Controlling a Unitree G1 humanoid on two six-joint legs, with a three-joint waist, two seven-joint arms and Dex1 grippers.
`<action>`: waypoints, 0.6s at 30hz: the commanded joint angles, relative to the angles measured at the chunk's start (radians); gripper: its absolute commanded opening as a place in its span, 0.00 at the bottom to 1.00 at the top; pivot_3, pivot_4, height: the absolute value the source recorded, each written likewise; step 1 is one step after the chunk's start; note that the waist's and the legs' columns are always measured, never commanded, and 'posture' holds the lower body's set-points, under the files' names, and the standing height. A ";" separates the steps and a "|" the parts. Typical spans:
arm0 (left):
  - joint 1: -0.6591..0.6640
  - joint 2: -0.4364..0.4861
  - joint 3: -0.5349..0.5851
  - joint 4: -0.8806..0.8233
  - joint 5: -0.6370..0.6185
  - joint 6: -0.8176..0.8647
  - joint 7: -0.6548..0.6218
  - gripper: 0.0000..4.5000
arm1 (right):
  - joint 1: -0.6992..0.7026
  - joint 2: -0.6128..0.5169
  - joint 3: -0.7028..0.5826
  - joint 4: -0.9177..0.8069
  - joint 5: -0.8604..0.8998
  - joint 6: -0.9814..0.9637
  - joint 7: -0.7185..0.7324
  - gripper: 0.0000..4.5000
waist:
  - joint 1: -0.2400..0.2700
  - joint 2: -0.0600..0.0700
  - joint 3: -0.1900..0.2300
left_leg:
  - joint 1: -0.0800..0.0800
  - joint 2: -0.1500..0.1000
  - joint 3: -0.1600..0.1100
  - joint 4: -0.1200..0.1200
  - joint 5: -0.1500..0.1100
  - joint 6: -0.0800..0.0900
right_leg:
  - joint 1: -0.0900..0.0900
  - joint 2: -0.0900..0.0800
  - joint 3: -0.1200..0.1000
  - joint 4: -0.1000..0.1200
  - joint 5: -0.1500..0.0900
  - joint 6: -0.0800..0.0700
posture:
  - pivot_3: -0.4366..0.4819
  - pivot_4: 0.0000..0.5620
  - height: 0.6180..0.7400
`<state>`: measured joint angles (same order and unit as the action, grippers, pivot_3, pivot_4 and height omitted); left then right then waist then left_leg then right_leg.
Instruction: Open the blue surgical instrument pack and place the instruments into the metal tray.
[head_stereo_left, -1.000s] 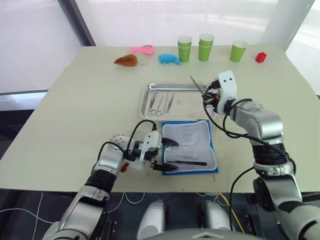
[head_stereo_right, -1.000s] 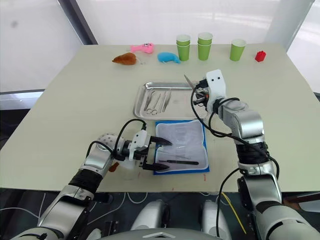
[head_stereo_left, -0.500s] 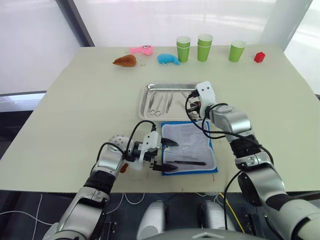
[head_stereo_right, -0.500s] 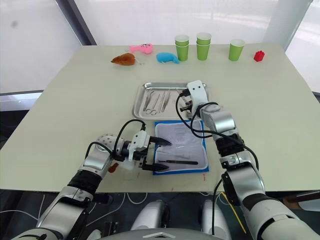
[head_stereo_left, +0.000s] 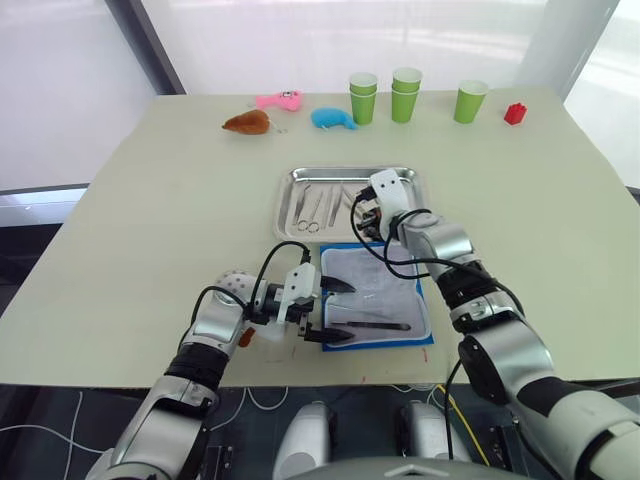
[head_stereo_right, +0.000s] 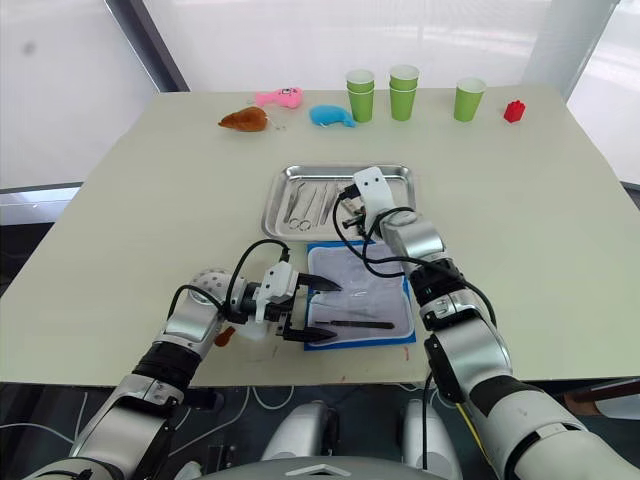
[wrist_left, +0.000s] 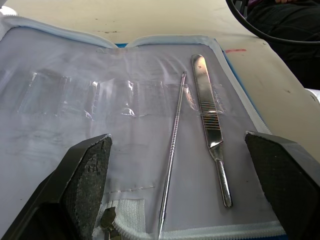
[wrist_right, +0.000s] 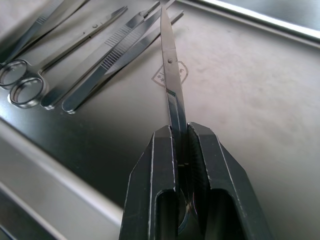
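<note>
Over the metal tray, the right gripper is clenching a pair of scissors, its two black fingers pressed against the shank while the closed blades are pointing out above the tray floor. Inside the tray, ring-handled scissors and two tweezers are lying side by side toward its left half. In the head views the right gripper is hanging above the near right part of the tray, just beyond the far edge of the blue surgical instrument pack.

That pack is lying open and flat on the tabletop, directly in front of the tray, showing its pale pocketed lining. Two instruments are resting on the lining: a thin probe and, just beside it, a flat scalpel handle, both tucked under a clear strap.

At the pack's left edge, the left gripper is resting with its fingers spread wide apart, grasping nothing; the wrist view is showing one finger on each side of the lining.

Along the tabletop's far edge, a brown plush toy, a pink toy, a blue plush toy, green paper cups and a small red block are sitting well apart from the pack.
</note>
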<state>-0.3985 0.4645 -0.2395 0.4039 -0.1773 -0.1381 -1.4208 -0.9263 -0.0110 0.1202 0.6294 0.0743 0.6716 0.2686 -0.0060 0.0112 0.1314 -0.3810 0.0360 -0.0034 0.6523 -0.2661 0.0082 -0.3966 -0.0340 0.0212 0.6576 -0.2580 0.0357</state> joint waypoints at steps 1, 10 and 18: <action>0.058 -0.015 -0.066 0.079 0.058 0.060 0.022 1.00 | -0.036 -0.004 -0.008 0.001 -0.005 -0.013 0.016 0.01 | 0.000 0.000 0.000 | 0.000 0.000 0.000 0.000 0.000 0.000 | 0.000 0.000 0.000 0.000 0.000 0.000 | 0.48 0.27 1.00; 0.062 -0.017 -0.066 0.072 0.057 0.063 0.024 1.00 | -0.042 -0.004 0.006 -0.003 -0.026 -0.002 0.042 0.35 | -0.004 0.000 0.000 | 0.000 0.000 0.000 0.000 0.000 0.000 | 0.000 0.000 0.000 0.000 0.000 0.000 | 0.48 0.27 1.00; 0.066 -0.015 -0.068 0.068 0.058 0.065 0.022 1.00 | -0.045 -0.033 -0.010 -0.085 -0.013 -0.001 0.085 0.92 | -0.004 0.000 0.000 | 0.000 0.000 0.000 0.000 0.000 0.000 | 0.000 0.000 0.000 0.000 0.000 0.000 | 0.48 0.27 1.00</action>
<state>-0.3926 0.4646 -0.2365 0.3984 -0.1774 -0.1380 -1.4174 -0.9348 -0.0376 0.1208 0.6143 0.0494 0.6762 0.3345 -0.0105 0.0113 0.1314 -0.3810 0.0360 -0.0036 0.6523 -0.2661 0.0082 -0.3966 -0.0341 0.0214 0.6575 -0.2582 0.0361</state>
